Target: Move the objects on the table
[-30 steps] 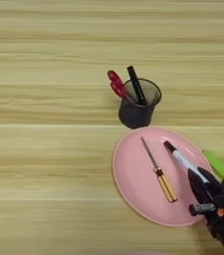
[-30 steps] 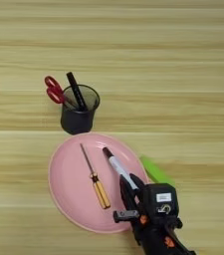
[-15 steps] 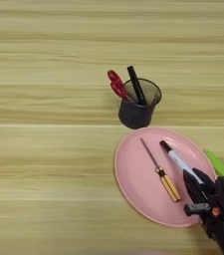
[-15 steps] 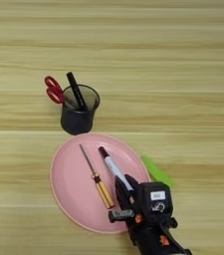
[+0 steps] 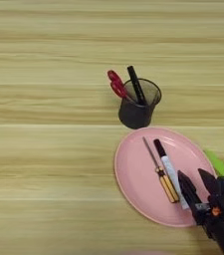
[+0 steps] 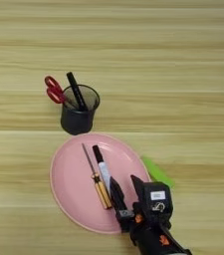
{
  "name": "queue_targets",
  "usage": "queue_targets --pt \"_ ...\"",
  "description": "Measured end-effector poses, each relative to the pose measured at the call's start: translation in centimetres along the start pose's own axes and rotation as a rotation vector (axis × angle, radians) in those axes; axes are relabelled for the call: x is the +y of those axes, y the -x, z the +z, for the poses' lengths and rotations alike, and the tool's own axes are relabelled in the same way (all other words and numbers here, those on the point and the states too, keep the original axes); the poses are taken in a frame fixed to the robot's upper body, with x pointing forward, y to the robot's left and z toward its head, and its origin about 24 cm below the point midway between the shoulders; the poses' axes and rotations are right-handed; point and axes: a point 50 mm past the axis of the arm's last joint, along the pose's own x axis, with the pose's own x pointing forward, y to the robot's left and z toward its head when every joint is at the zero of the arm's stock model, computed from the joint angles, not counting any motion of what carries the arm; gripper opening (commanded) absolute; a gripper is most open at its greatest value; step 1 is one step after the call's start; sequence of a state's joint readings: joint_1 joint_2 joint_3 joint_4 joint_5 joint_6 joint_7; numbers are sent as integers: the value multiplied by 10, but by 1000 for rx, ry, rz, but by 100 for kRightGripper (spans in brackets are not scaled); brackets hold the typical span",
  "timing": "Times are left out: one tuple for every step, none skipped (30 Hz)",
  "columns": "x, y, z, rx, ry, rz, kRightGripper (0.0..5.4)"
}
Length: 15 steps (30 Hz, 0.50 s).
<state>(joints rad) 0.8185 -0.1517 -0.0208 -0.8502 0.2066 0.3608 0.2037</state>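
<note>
On the light-tan wooden table a round pink plate carries a black marker with a whitish label band and, just to its left, a yellow-handled screwdriver. The right gripper sits at the plate's near right edge, its two black fingers spread apart; the marker's near end lies just beside the left finger. Behind the plate, a black cup holds red-handled scissors and a slim black pen. A green object lies right of the plate.

Even, bright, diffuse light falls on the tabletop; shadows are faint and soft, glare is slight, and fine detail looks mildly blurred throughout.
</note>
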Motion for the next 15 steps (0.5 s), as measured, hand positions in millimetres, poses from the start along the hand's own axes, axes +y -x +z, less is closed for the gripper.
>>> queue_targets --pt "0 0 0 0 0 0 281" --pt "0 0 0 0 0 0 287" --pt "0 0 0 0 0 0 300" --pt "0 0 0 0 0 0 314" --pt "0 0 0 1 -1 0 320" --pt "0 0 0 1 0 0 328" --pt "0 0 0 0 0 -1 334" --pt "0 0 0 -2 1 0 341" --pt "-1 0 0 -5 1 0 358" --pt "-1 -1 0 -14 6 0 371" --pt "0 -2 0 -17 11 1 378" --pt "0 -2 0 -19 14 2 392" --pt "1 -3 -1 -23 18 5 398" --pt "2 -3 -1 -25 22 9 415" --pt "2 -4 -2 -27 26 12 422"
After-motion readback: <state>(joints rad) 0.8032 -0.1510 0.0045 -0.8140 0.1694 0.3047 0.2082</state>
